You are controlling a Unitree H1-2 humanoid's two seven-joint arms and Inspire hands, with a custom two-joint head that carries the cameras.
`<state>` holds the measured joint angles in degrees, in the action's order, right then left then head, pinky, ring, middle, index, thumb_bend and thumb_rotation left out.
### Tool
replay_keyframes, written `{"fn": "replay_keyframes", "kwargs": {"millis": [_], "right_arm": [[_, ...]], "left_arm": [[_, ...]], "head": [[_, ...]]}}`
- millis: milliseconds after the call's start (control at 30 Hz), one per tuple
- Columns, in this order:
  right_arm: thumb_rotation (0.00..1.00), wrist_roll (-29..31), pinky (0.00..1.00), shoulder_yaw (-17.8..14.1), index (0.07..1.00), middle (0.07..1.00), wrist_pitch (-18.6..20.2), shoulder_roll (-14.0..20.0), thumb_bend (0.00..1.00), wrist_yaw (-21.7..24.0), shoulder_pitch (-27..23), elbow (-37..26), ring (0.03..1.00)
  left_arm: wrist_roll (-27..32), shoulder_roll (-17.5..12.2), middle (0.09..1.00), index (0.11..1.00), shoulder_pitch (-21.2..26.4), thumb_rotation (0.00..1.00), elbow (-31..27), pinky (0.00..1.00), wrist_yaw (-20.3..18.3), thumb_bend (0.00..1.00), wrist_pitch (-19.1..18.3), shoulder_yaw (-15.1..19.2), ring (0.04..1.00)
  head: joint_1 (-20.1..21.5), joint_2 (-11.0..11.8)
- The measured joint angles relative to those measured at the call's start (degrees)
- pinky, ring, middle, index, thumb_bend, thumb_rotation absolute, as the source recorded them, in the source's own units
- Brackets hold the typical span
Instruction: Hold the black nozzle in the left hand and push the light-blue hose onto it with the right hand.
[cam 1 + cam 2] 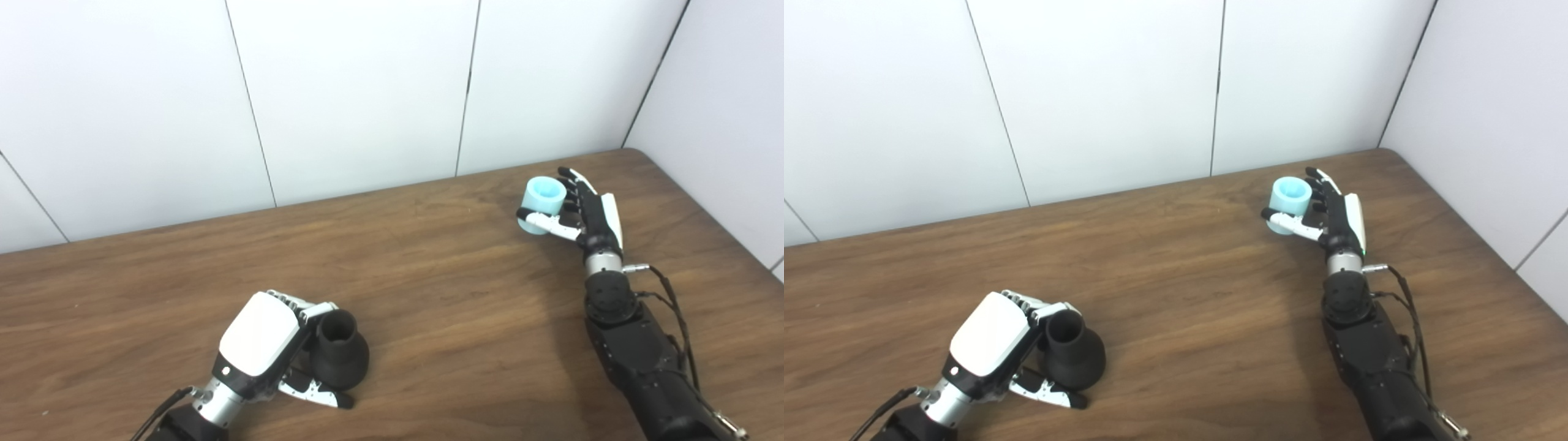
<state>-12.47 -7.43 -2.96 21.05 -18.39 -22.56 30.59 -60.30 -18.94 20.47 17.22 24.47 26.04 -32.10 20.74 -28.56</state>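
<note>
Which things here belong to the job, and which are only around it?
Job: black nozzle in the left hand; light-blue hose at the right hand.
Only around: wooden table, white wall panels.

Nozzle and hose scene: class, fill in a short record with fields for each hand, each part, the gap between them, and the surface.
left hand: shut on nozzle
nozzle: black, flared base, opening up, near front left
right hand: open around hose
hose: light-blue short piece, open end up, far right
gap: parts well apart, not joined
surface: brown wooden table
</note>
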Motion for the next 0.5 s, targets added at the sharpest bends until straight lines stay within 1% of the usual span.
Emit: {"fn": "replay_keyframes", "kwargs": {"millis": [67,133,200,333,500], "right_arm": [[0.36,-1.95,0.74,1.15,0.822,0.811,0.08,-0.01,1.0,-0.63,-0.06,0.02,0.797],[0.36,-2.65,0.74,1.67,0.822,0.812,0.1,-0.1,1.0,-0.84,-0.12,0.02,0.799],[0.35,-2.89,0.74,1.88,0.816,0.803,0.1,-0.17,1.0,-0.91,-0.21,0.06,0.794],[0.38,-3.05,0.71,2.02,0.796,0.769,0.12,-0.32,1.0,-1.29,-0.72,0.56,0.765],[0.37,-3.38,0.68,2.08,0.776,0.742,0.18,-0.59,1.0,-2.3,-1.25,1.24,0.734]], "left_arm": [[0.0,-0.02,0.209,0.481,0.0,0.04,0.0,0.09,0.0,0.52,-0.01,-0.01,0.142],[0.0,-0.02,0.209,0.481,0.0,0.04,-0.01,0.09,-0.04,0.52,-0.01,-0.01,0.142],[0.03,-0.02,0.21,0.481,-0.01,0.04,-0.01,0.09,-0.05,0.52,-0.02,-0.01,0.143],[0.04,-0.04,0.206,0.481,-0.01,0.04,-0.01,0.09,-0.04,0.52,-0.02,-0.02,0.141],[0.03,-0.05,0.207,0.481,-0.01,0.04,-0.01,0.09,-0.03,0.52,-0.02,-0.05,0.142]], "head": [[-0.09,-0.09],[0.0,-0.09],[0.0,0.0],[0.0,-0.09],[-0.09,0.0]]}}
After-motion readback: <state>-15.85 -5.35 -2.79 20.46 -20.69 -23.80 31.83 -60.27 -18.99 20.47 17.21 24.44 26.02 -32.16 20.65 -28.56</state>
